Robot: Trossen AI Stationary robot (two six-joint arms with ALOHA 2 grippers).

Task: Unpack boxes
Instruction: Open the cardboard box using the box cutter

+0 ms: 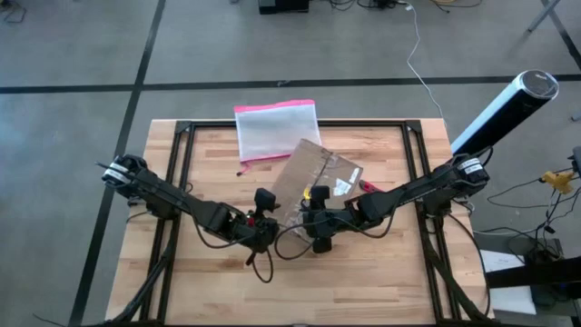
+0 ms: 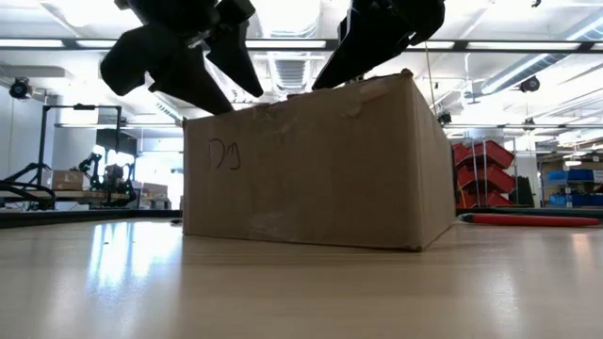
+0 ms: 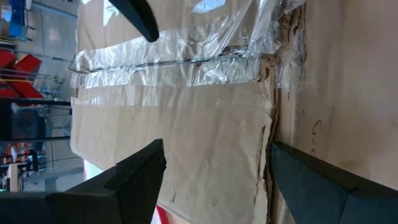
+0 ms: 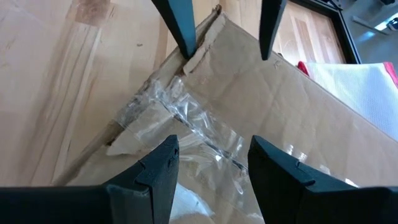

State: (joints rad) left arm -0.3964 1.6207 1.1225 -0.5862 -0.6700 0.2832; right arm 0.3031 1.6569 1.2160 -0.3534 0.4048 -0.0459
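Cardboard box (image 1: 317, 178) sat taped shut at table (image 1: 381, 272) centre, left gripper (image 1: 264, 218) at its 7 o'clock corner and right gripper (image 1: 319, 221) at 6, both spread above the seam, grasping nothing.

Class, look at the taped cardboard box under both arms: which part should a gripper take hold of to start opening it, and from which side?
Probably the torn flap edge at the end of the taped seam on the cardboard box, approached from above. There the cardboard has lifted and the clear tape is crumpled loose, offering a lip. The right gripper and left gripper both hover open over the top.
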